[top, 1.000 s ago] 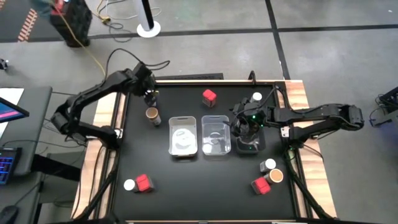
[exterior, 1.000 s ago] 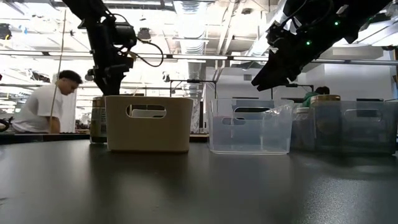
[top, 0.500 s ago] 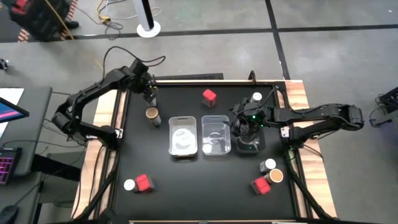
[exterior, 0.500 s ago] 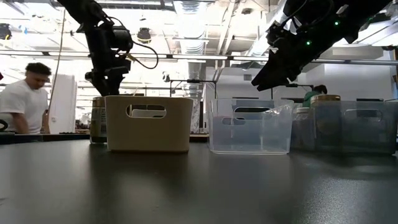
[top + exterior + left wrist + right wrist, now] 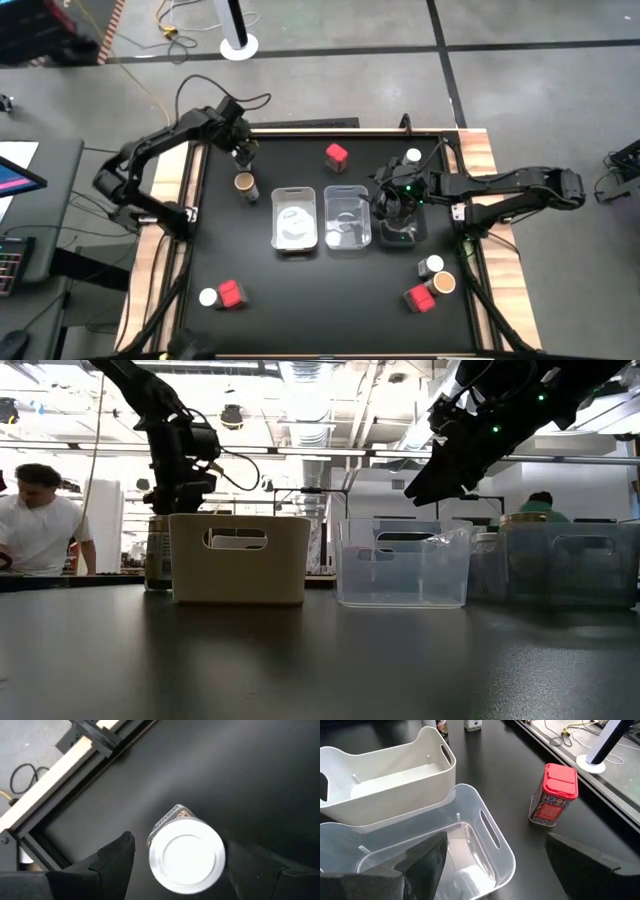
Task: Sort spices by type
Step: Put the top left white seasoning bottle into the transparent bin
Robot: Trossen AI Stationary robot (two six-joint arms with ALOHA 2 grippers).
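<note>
Spices lie scattered on the black table (image 5: pixel 330 290), one already in a bin. Three bins stand in a row mid-table: a white bin (image 5: pixel 294 218), a clear bin (image 5: pixel 347 218) beside it, and a third bin (image 5: pixel 400 232) under the right arm.

A red box (image 5: pixel 336 155) stands at the far edge, seen by the right wrist camera just beyond the clear bin. Two more red boxes sit near the front corners, one (image 5: pixel 232 294) touching a white-lidded jar (image 5: pixel 207 297), the other (image 5: pixel 418 299) beside a brown-lidded jar (image 5: pixel 443 283) and another white-lidded jar (image 5: pixel 433 265). One more brown-lidded jar (image 5: pixel 244 184) stands left of the white bin.

The step in hand looks like a later pick by the left arm. The left gripper (image 5: pixel 175 857) hangs directly over a white-lidded jar (image 5: pixel 186 856) at the far left, jaws wide on either side of the lid, apparently clear of it. Next it would need to descend squarely, close on the jar, and carry it to a bin.

The right gripper (image 5: pixel 492 855) hovers over the clear bin, jaws wide and empty.

The third bin already holds a brown-lidded jar, under the right arm. A white object (image 5: pixel 413 157) behind that arm is a white-lidded jar.
</note>
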